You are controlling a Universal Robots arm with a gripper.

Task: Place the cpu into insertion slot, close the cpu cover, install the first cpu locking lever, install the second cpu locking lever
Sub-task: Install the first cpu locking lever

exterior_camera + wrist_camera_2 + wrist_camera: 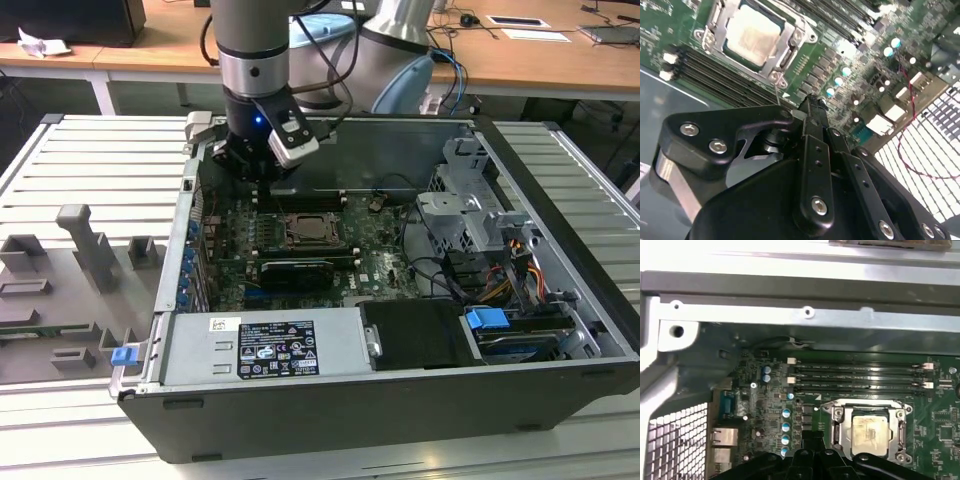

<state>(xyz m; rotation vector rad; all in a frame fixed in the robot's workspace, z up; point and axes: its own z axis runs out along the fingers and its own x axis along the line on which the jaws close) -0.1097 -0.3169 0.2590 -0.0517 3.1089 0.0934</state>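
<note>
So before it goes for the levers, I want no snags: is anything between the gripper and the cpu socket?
Nothing visible. The gripper hangs beside the insertion slot, with open board between. The cpu sits in the socket with the cpu cover down around it.

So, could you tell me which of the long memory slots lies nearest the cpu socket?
The last black memory slot in the row, running right beside the insertion slot; the others lie farther toward the case wall.

An open computer case is seen lying on a ribbed metal table, with the gripper held above the green circuit board, up and toward the exterior view's left of the square insertion slot.
</note>
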